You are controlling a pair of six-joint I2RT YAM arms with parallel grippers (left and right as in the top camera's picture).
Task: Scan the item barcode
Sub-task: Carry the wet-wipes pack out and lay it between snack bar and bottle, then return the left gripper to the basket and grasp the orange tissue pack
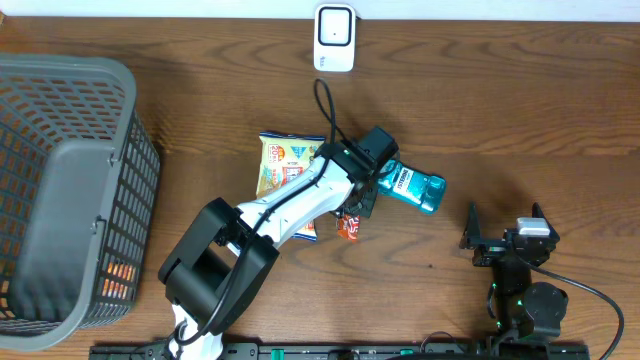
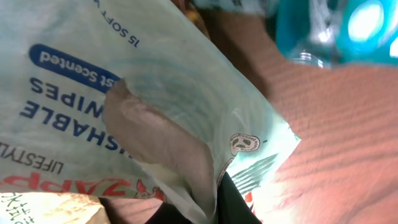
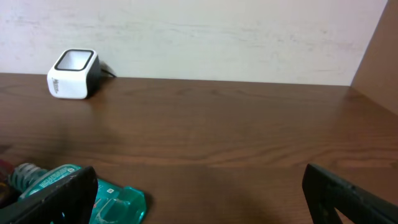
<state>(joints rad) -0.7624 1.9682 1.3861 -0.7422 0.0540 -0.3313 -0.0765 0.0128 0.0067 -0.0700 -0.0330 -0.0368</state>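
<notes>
Filling the left wrist view is a wipes pack [image 2: 124, 93], pale green plastic with blue lettering that appears upside down, one edge running down to a dark finger [image 2: 225, 200] at the bottom of the frame. A wooden table [image 1: 520, 120] carries everything. At its left end stands a grey mesh basket [image 1: 60, 70], with something orange showing through the lower wall, too small to identify. From the front edge the white left arm [image 1: 290, 205] reaches diagonally to the cluster of goods in the middle of the table, and the left gripper [image 1: 356, 197] is clenched, apparently pinching the wipes pack by its edge; from overhead the pack itself is hidden under the arm. The right arm [image 1: 525, 300] sits near the front right corner, well apart from the goods, and the right gripper [image 1: 505, 222] has its fingers spread wide with nothing between them. A yellow snack bag [image 1: 285, 160] lies flat just left of the left gripper, partly under the arm. A teal bottle [image 1: 415, 188] lies on its side just to the right of that gripper, its label facing up. The scanner [image 1: 334, 38], a small white box with a dark face, stands at the far edge of the table, well apart from the goods, and a black cable [image 1: 325, 105] loops from the left arm. A small red packet [image 1: 349, 227] lies just in front of the left gripper.
</notes>
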